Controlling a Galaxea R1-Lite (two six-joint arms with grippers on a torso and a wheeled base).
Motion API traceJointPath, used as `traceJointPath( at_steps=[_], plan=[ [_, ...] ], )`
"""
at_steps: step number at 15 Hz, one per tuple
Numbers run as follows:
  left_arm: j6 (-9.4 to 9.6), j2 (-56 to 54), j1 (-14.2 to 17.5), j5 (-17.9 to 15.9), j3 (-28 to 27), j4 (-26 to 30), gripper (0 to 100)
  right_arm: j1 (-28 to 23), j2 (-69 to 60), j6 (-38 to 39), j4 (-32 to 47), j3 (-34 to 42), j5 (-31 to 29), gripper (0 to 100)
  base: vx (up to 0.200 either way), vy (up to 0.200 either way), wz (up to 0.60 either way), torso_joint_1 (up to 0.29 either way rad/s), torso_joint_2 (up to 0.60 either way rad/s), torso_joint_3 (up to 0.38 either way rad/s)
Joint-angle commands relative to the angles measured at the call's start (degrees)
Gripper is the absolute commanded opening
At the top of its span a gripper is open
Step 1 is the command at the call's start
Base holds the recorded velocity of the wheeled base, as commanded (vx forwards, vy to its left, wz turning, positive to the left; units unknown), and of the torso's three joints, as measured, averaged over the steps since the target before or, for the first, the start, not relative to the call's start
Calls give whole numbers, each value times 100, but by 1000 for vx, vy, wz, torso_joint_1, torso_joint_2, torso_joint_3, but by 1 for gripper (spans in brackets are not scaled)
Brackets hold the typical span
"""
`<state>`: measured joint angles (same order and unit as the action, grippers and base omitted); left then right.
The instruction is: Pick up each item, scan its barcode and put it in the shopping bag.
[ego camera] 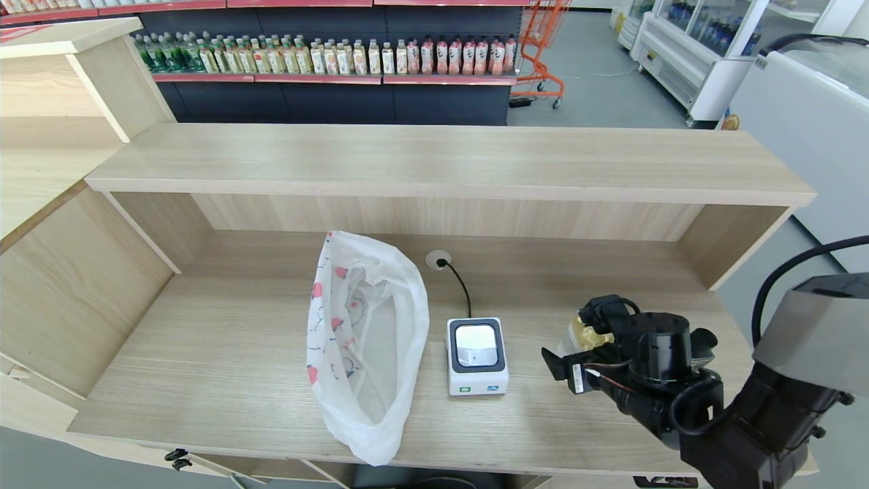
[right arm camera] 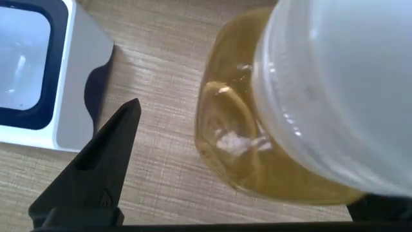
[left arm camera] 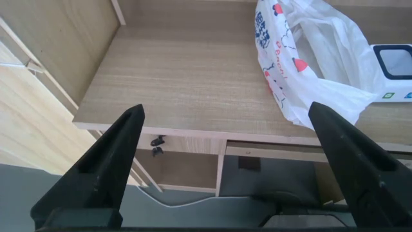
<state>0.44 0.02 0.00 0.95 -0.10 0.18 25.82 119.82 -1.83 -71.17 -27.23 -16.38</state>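
A clear bottle (ego camera: 582,333) of yellow liquid with a white cap (right arm camera: 341,84) stands on the wooden counter (ego camera: 224,367), right of the scanner. My right gripper (ego camera: 577,356) comes down over it, open. One fingertip (right arm camera: 122,129) stands clear of the bottle's side, and the other is hidden behind the bottle. The white scanner (ego camera: 476,354) with its dark window sits mid-counter. To its left lies the white printed shopping bag (ego camera: 366,339), mouth open. My left gripper (left arm camera: 226,111) is open and holds nothing; it hangs off the counter's front edge, near the bag (left arm camera: 302,58).
A raised shelf (ego camera: 448,163) and wooden side walls box in the counter at the back and sides. The scanner's black cable (ego camera: 461,285) runs to a hole at the rear. Bare counter lies left of the bag.
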Motion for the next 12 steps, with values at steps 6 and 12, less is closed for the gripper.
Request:
traceJointPath(
  at_steps=[6, 12],
  plan=[
    [0, -2, 0, 2, 1, -1, 100, -24, 709, -90, -609, -441, 461, 100, 0, 0, 0, 0, 0, 0],
    [0, -2, 0, 2, 10, -1, 100, -165, 569, -151, -881, -616, 1058, 100, 0, 0, 0, 0, 0, 0]
  ],
)
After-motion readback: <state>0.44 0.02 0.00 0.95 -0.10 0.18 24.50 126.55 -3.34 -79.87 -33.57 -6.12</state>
